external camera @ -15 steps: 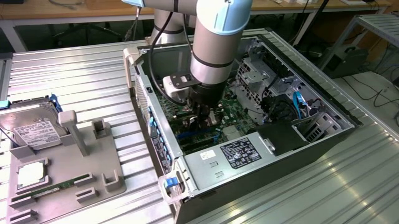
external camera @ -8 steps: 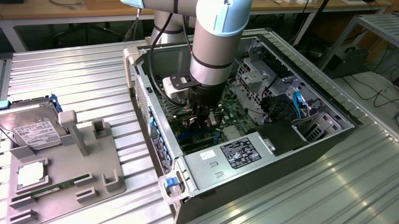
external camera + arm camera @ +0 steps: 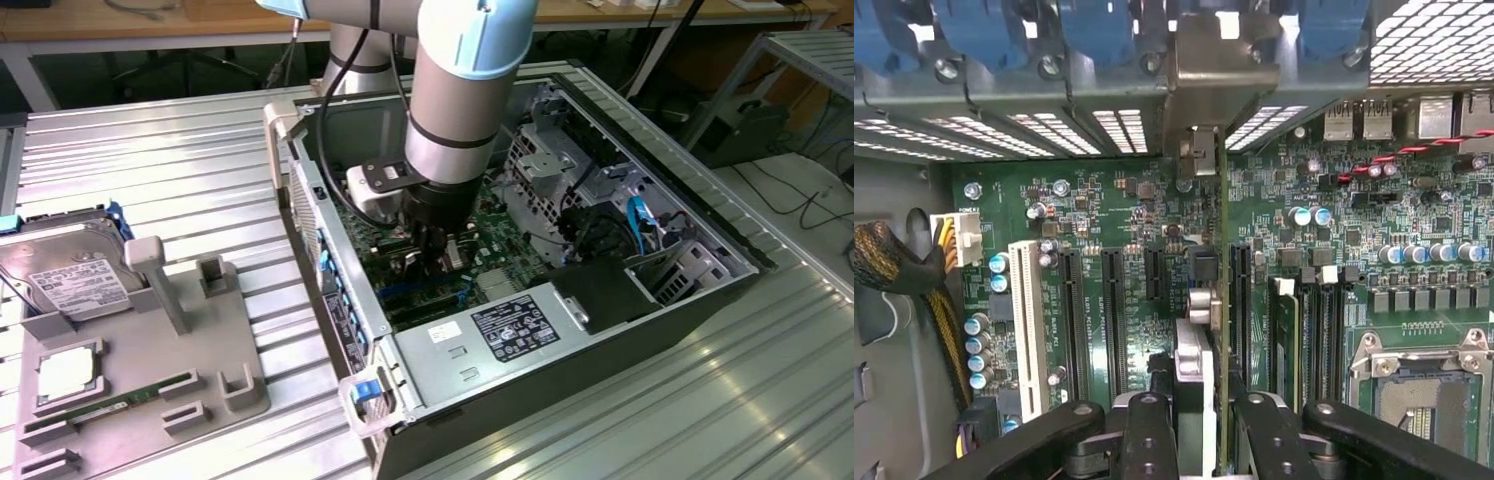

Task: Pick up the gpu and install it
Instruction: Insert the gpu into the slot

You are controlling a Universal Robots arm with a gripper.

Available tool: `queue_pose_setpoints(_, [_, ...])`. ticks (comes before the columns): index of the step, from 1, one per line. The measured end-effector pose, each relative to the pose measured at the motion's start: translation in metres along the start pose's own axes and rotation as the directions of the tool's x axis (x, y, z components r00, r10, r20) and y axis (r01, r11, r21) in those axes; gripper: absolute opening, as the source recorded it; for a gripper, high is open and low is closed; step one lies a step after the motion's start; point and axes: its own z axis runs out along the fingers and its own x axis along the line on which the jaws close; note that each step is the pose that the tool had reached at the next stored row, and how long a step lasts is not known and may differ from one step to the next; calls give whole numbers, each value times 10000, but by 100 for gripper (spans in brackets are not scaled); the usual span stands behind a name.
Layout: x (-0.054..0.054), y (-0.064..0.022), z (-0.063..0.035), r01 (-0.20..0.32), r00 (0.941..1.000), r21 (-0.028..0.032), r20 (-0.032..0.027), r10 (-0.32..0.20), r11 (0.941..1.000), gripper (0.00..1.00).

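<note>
The gpu (image 3: 1199, 300) stands on its edge between the jaws of the gripper (image 3: 1199, 425), which are clenched on it from both sides. In the wrist view the card points straight down at the green motherboard (image 3: 1124, 210), and its silver bracket (image 3: 1199, 100) reaches up to the row of slot openings at the rear wall of the computer case (image 3: 627, 345). The lower edge of the card seems to sit between two long black expansion slots (image 3: 1112, 320), but I cannot tell whether it already touches a slot or hangs just above.

In the exterior view the arm (image 3: 461, 100) goes down into the open case, and the gripper is deep inside, near the board.

So the picking part is done: the card is lifted and carried into the case. I judge that the installing is in progress, since the jaws are not released and the seating is not confirmed.

Outside the case, on the tabletop (image 3: 174, 140), a grey holder tray (image 3: 174, 370) carries a hard drive (image 3: 74, 280) and a memory stick (image 3: 114, 408); its upright posts stand free.
</note>
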Motion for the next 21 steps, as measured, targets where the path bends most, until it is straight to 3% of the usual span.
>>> queue_pose_setpoints(8, [1,0,33,-3,10000,-196,-9,3,9998,28])
queue_pose_setpoints(21, [1,0,40,-4,10000,-200,-6,4,9998,28])
